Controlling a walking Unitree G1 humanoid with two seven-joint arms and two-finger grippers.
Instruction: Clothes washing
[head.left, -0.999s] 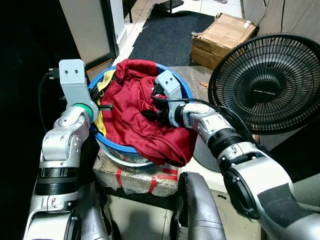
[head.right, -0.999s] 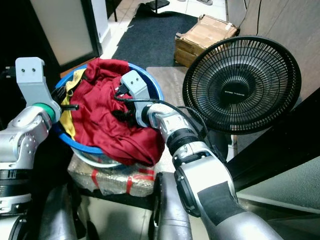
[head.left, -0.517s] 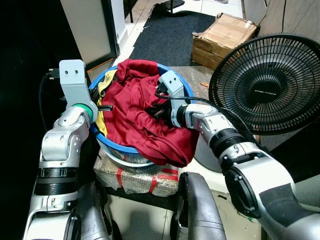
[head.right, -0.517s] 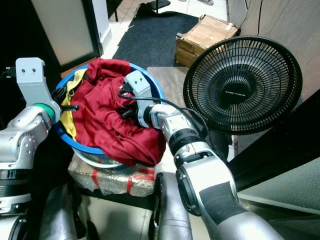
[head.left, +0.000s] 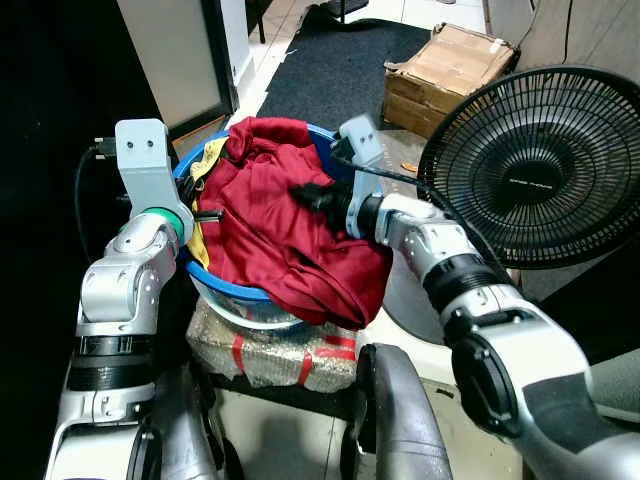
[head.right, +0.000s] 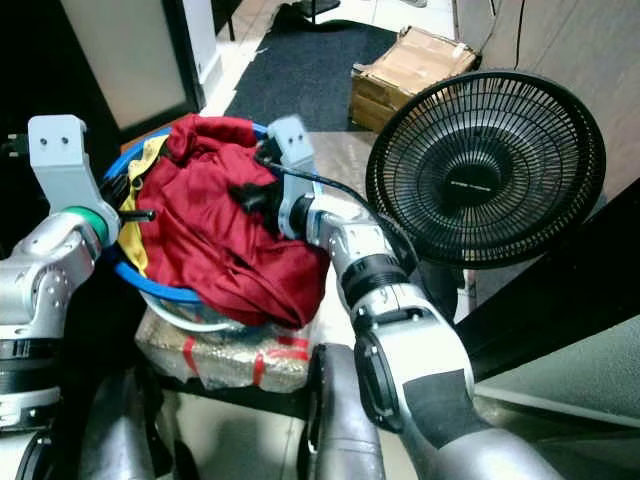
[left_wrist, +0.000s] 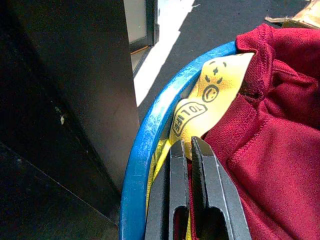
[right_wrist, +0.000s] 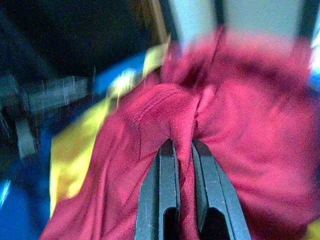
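Nearest us, our two silver arms reach forward over our own legs. Below the basin we see a plastic-wrapped bundle (head.left: 275, 345) with red tape, which the blue basin (head.left: 222, 283) sits on. The basin holds a heap of dark red clothing (head.left: 275, 235) that spills over its near right rim, plus a yellow printed cloth (left_wrist: 207, 102) tucked along the left wall. Our left gripper (left_wrist: 191, 157) sits at the basin's left rim, fingers nearly closed with a thin slit between them, tips at the yellow cloth where it meets the red fabric; we can't tell if it actually pinches anything. Our right gripper (right_wrist: 182, 152) is on top of the heap near the basin's far right side, fingers pressed almost together around a raised fold of the red clothing, so it has hold of it; that wrist view is blurred. Just right of the basin stands a black fan (head.left: 535, 165), close to the right arm. Further back lies a dark mat (head.left: 325, 70) on the floor and a cardboard box (head.left: 450, 70) beyond the fan.
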